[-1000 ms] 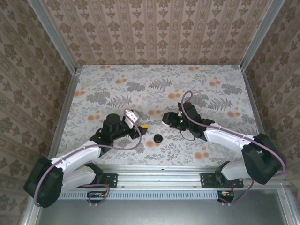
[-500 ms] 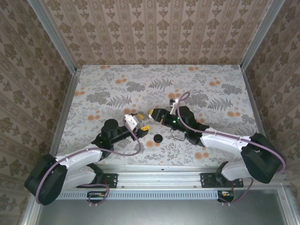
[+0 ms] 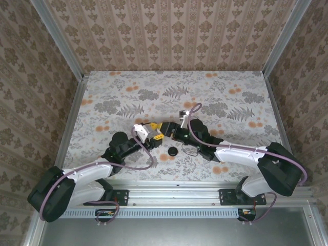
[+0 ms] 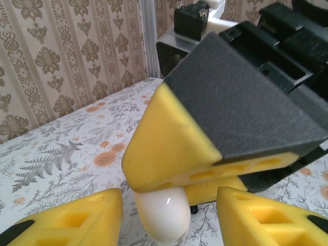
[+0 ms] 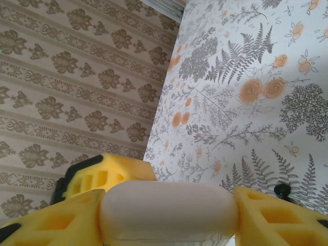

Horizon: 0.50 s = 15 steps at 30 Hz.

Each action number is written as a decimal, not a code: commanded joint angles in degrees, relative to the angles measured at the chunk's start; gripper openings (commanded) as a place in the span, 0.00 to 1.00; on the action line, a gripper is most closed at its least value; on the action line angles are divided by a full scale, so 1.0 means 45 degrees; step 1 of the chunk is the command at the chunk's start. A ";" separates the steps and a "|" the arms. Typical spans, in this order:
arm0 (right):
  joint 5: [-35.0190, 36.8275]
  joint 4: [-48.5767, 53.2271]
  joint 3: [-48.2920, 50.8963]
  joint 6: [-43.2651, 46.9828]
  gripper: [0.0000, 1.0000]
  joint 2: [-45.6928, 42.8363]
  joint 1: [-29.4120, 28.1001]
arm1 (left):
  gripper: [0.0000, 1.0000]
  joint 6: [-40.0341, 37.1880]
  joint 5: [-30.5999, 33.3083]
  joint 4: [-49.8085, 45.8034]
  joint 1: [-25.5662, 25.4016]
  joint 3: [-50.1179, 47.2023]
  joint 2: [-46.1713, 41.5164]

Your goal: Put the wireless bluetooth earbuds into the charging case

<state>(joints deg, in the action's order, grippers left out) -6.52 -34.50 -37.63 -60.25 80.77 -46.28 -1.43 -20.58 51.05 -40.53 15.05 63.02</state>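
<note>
The charging case [image 5: 169, 210], a smooth white pebble, is clamped end to end between my right gripper's [image 5: 166, 218] yellow fingers [image 5: 277, 218]. In the left wrist view the case [image 4: 161, 215] pokes out below the right gripper's yellow finger [image 4: 169, 148]. It sits between my left gripper's [image 4: 166, 221] two yellow fingertips [image 4: 66, 220], with a gap on each side, so the left gripper is open. From above, the left gripper [image 3: 156, 131] and right gripper [image 3: 163, 128] meet nose to nose over the middle of the table. The earbuds are out of view.
A black round disc [image 3: 173, 151] lies on the floral tablecloth [image 3: 154, 92] just in front of the two grippers. Patterned walls close in the back and both sides. The right arm's cable [image 3: 190, 114] loops above its wrist.
My right gripper has swung left with the case until it meets the left gripper. The left gripper has stayed in about the same place, and its jaws have narrowed around the case.
</note>
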 commanded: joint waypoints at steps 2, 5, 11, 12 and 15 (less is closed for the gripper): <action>-0.0211 -0.0536 0.0110 -0.0024 0.56 0.0054 -0.0145 | 0.45 0.0150 0.0220 0.0505 -0.0132 -0.0066 -0.0093; -0.0250 -0.0555 0.0073 -0.0019 0.57 0.0139 -0.0213 | 0.41 0.0158 0.0239 0.0323 -0.0151 -0.0010 -0.0080; -0.0191 -0.0653 0.0060 -0.0054 0.57 0.0157 -0.0317 | 0.31 0.0128 0.0225 0.0075 -0.0145 0.0030 -0.0133; -0.0139 -0.0653 0.0051 -0.0068 0.57 0.0134 -0.0347 | 0.29 0.0091 0.0189 -0.0084 -0.0137 0.0067 -0.0172; -0.0128 -0.0634 0.0077 -0.0029 0.57 0.0031 -0.0380 | 0.26 0.0045 0.0120 -0.0585 -0.0134 0.0201 -0.0309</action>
<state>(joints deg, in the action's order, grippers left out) -6.37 -34.54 -37.63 -60.25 81.12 -47.16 -1.04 -19.11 50.04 -40.84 15.07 62.72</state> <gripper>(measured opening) 0.570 0.268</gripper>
